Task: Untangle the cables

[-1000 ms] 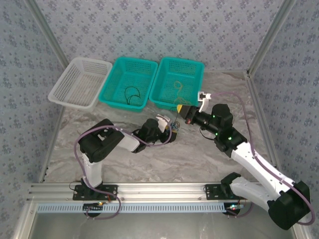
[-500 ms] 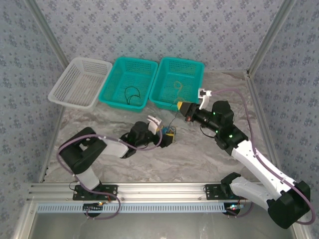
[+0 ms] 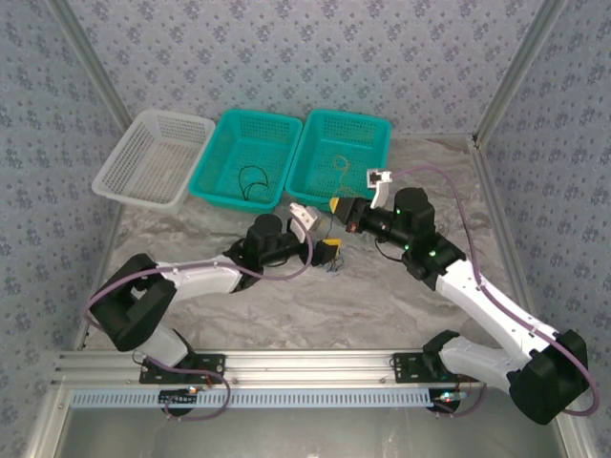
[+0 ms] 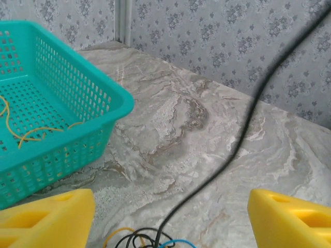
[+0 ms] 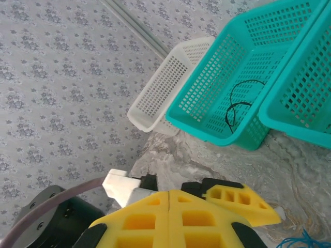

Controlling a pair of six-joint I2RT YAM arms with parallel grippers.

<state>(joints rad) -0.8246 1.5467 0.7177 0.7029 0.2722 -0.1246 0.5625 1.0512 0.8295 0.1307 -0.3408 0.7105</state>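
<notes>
Table: marbled grey table top [image 3: 382,305] under both arms
Tangle: the cable tangle [image 3: 332,266], a small clump of black, blue and yellow cords, lies on the table near the middle
Left gripper: the left gripper [image 4: 168,214] is released, its yellow fingers [image 4: 46,214] spread wide, with the tangle low between them
Black cord: one black cord [image 4: 243,129] rises from the clump, slanting up to the far right
Right gripper: the right gripper [image 5: 169,199] hangs just beyond the left one, clenched, pads pressed together; I cannot tell whether the cord is pinched there
Right teal basket: right teal basket [image 3: 368,129] at the far edge, with a yellow cable [image 3: 342,164] inside
Middle teal basket: middle teal basket [image 3: 272,124] to its left, with a black cable [image 3: 252,179] inside
White basket: white basket [image 3: 153,157] far left
</notes>
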